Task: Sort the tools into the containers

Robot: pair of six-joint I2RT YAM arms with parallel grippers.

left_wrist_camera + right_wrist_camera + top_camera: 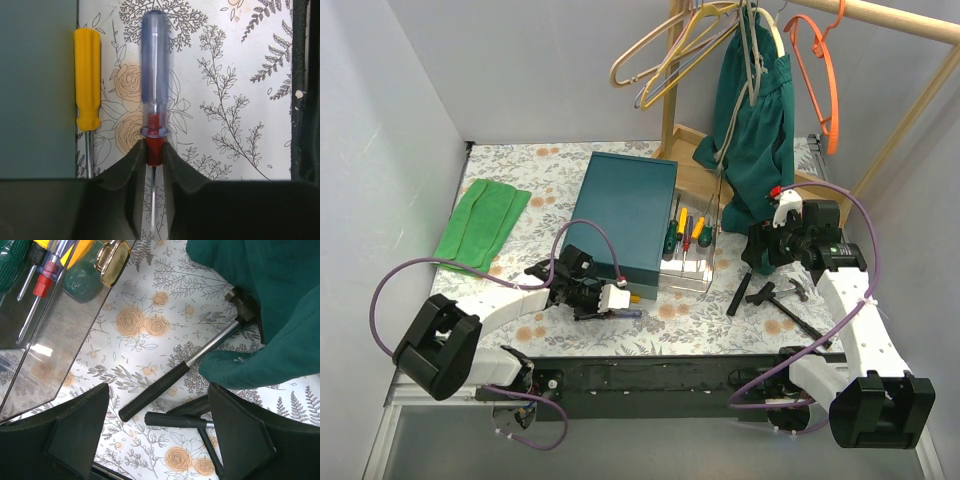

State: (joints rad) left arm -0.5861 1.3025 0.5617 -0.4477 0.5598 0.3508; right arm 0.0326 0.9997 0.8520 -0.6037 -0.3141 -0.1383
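My left gripper (155, 150) is shut on the red collar of a blue-handled screwdriver (154, 65), low over the flowered table beside the dark teal box (37, 85). A yellow screwdriver (88, 80) lies along the box's edge. In the top view the left gripper (612, 300) is at the box's (623, 212) near corner. The clear tray (686, 272) holds several screwdrivers (684, 230). My right gripper (159, 390) is open and empty above a black-grip hammer (170, 382) and another black-handled tool (182, 421). It also shows in the top view (762, 246).
A hanging teal garment (755, 110) drapes over the hammer's head (270, 300). The wooden rack base (698, 165) and coloured hangers (680, 45) stand at the back. A green cloth (480, 222) lies at the far left. A gold clasp (112, 257) sits by the tray (55, 340).
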